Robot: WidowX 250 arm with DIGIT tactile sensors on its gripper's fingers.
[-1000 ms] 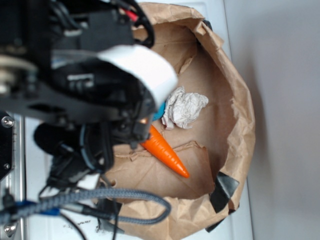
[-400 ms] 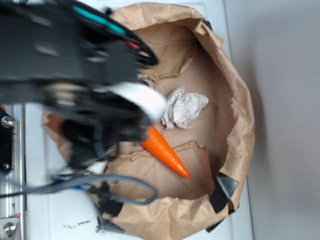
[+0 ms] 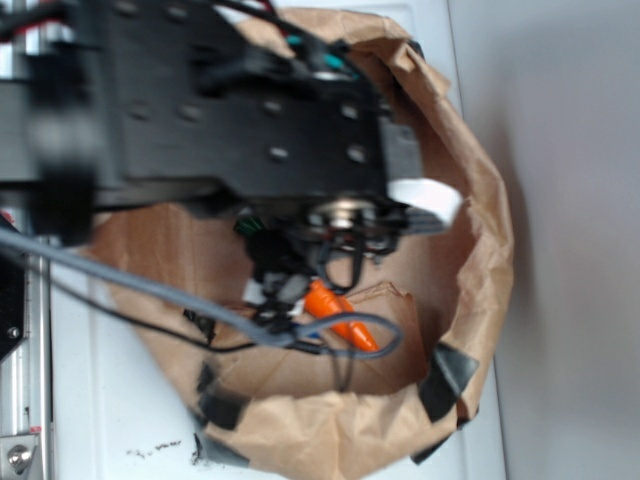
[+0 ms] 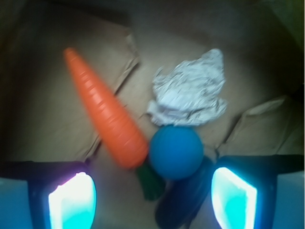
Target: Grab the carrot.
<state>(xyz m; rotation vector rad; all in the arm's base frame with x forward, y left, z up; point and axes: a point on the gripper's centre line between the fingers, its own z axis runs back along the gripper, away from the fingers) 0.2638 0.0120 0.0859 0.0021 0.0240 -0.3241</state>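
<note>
A: Going left to right from the wrist, what lies ahead of the tool (image 4: 152, 195)?

B: Its fingers (image 4: 71, 200) stand wide apart, holding nothing. The carrot (image 4: 104, 110) lies on the brown paper bag (image 4: 43, 109), tip pointing away up-left, green stem nearest the gap between the fingers. Its thick end touches the blue ball (image 4: 176, 151); a dark purple toy (image 4: 183, 202) sits below, crumpled paper (image 4: 189, 90) beyond.

A: And outside?

B: The carrot (image 3: 340, 318) shows under the arm.

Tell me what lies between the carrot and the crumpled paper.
In the wrist view, only bare brown bag floor lies between the carrot and the paper; the blue ball sits just below that gap, touching the carrot's thick end.
</note>
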